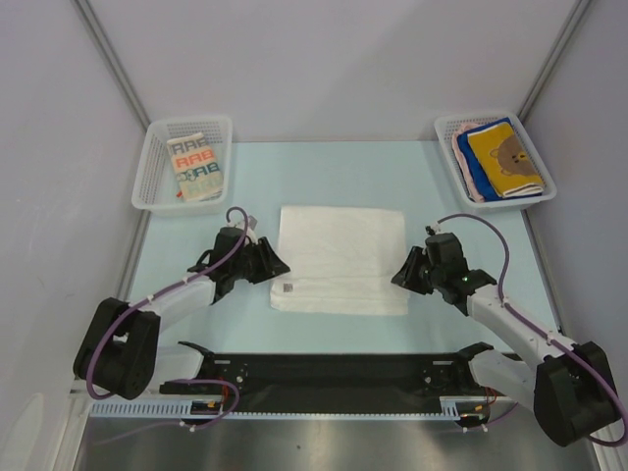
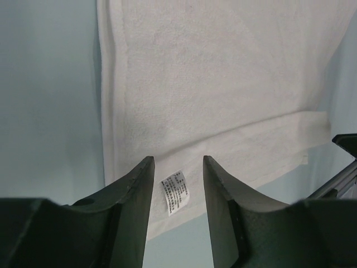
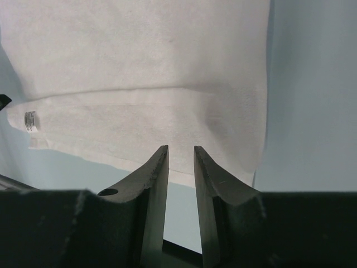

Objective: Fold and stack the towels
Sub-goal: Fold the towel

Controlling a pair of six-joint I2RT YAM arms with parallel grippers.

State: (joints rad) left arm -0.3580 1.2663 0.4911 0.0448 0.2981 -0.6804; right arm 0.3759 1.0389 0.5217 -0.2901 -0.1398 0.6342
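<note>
Where the two arms reach in over the pale table [image 1: 334, 334], we see the left gripper [image 2: 177, 162] at the near left corner of the white towel [image 1: 341, 255], its jaws standing well apart and closed on nothing. Between its fingers [image 2: 139, 184] shows a small white care label [image 2: 175, 192] sewn at the towel's near edge; its print is too fine for us to read. The right gripper [image 3: 181, 149] sits at the near right corner, its jaws drawn to a narrow slit. We see only table and towel edge through that slit, and nothing is pinched in it.

The white towel lies flat in the middle of the table between the two grippers, with its near strip folded over onto itself.

Farther back, at the far left, a white mesh basket [image 1: 147, 186] holds a cream towel [image 1: 193, 165] with rows of large coloured letters, which we cannot read for certain. At the far right a second mesh basket [image 1: 446, 128] holds a stack: a yellow-orange towel [image 1: 503, 157] with a brown bear face on top, a blue towel [image 1: 478, 175] beneath it, and a pinkish towel [image 1: 461, 155] showing at the left side.
</note>
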